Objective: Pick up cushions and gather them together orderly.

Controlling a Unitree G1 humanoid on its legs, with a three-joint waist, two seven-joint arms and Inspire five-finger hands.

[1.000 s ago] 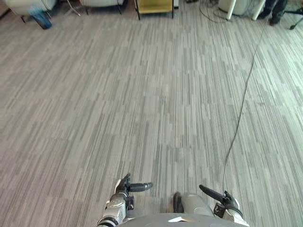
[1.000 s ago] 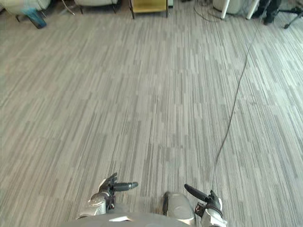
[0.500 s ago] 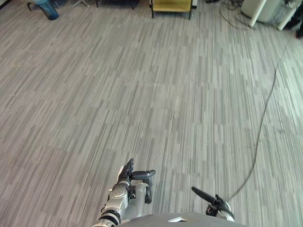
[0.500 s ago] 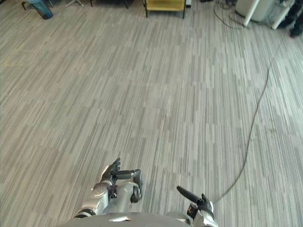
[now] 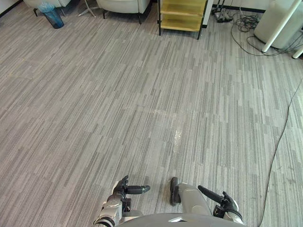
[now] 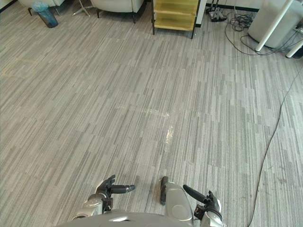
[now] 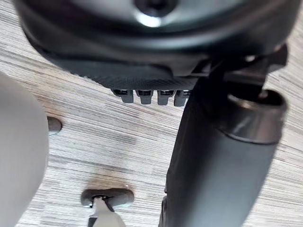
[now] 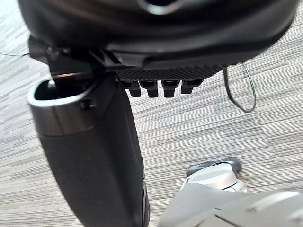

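**Sup:** Status on the cushion job?

**Op:** Barely begun, imo. My left hand (image 5: 124, 189) sits low in front of me, relaxed and spread, thumb out toward the right hand (image 5: 221, 203). It holds nothing. The right hand is the same: loose, spread, thumb toward the left one, nothing in it.

**Sup:** So where are the cushions?

**Op:** Can't tell. Between the hands and well ahead of both I've got striped carpet (image 5: 142, 104). Far ahead of the left hand there's a white armchair (image 5: 124, 4), w/ a blue bin (image 5: 53, 16) further to that hand's outer side. Far ahead, roughly between the two hands, is a yellow shelf unit (image 5: 182, 15). The chair is cut off at the frame edge, so idk if a cushion sits on it.

**Sup:** Anything gathered?

**Op:** No pile I can point to and nothing stacked near either hand. I'd call it approx zero done: no pick, no carry, no placing.

**Sup:** Wrist cams?

**Op:** On the left cam the thumb (image 7: 222, 156) juts over carpet and the fingers (image 7: 143, 96) are straight, w/ nothing between them. Right cam is the same story.

**Sup:** What's left?

**Op:** Everything. I need to find the cushions, walk up, grab each, bring them to one spot and line them up tidy. Both hands are free for it.
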